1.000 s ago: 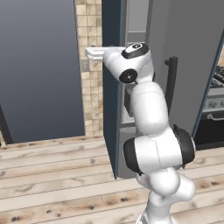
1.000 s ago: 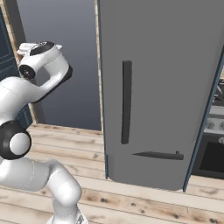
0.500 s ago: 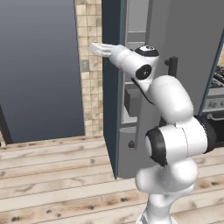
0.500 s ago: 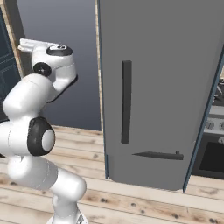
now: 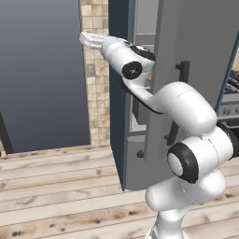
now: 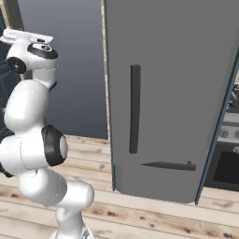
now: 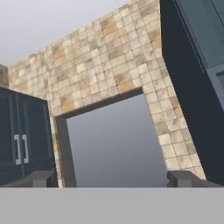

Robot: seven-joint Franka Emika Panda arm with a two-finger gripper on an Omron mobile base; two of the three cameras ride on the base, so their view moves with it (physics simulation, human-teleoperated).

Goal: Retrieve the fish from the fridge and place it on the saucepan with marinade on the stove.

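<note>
Left base view: you see the white arm reaching up and left, its two-finger gripper held high in front of the beige tiled wall, beside the tall grey fridge with dark blue-grey sides. The fridge door stands ajar, with pale inner shelves visible through the gap. At the right edge sits the silver front of the stove.

Right base view: the fridge's closed-looking grey face carries a dark vertical door handle.

Hand view: the gripper's jaws stand wide apart, empty, facing the tiled wall and a grey doorway.
</note>
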